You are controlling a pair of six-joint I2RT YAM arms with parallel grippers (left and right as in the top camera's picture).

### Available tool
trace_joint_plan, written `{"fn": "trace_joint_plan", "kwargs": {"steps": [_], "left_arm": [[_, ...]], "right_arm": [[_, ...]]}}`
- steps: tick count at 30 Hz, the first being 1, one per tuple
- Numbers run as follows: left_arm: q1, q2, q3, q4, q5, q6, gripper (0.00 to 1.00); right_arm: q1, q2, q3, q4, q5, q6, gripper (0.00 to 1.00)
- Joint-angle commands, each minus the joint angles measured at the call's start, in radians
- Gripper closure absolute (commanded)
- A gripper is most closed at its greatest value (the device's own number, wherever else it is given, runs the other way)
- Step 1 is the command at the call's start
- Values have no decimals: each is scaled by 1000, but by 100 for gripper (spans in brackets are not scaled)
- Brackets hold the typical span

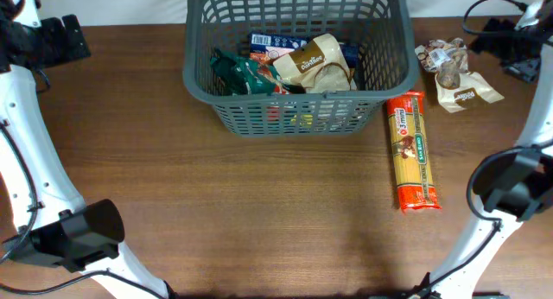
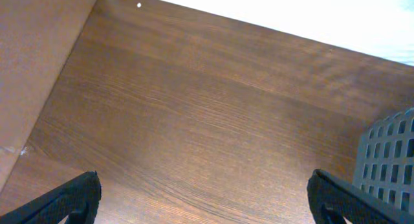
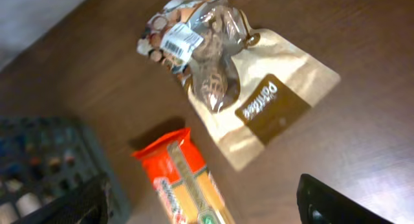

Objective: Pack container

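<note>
A: Basket position?
B: Far centre of worktop, packets inside; pasta just right of it.
A: Left claw?
B: Apart, empty.
A: Right claw?
B: Apart, empty, near the snack bag.

Even bright light overhead, right wrist view dim, container blurred, glare on clear packet

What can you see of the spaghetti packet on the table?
The spaghetti packet is a long, narrow plastic pack with red-orange ends, a label and a clear middle showing yellow pasta. It lies flat on the wooden table, just right of the grey basket, lengthwise front to back. Its far end is beside the basket's front right corner; whether they touch is unclear. Nothing holds it.
</note>
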Motion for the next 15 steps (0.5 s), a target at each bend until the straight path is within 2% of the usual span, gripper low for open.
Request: {"fn": "trace_joint_plan", "kwargs": {"steps": [1,12,15], "left_arm": [[6,2,-5,0,0,-11,1],[6,2,-5,0,0,-11,1],[6,2,-5,0,0,-11,1]], "right_arm": [[4,42,0,27,-12,-4,8],[53,174,-9,70,-12,-175,8],[69,201,-9,89,50,-188,9]]}}
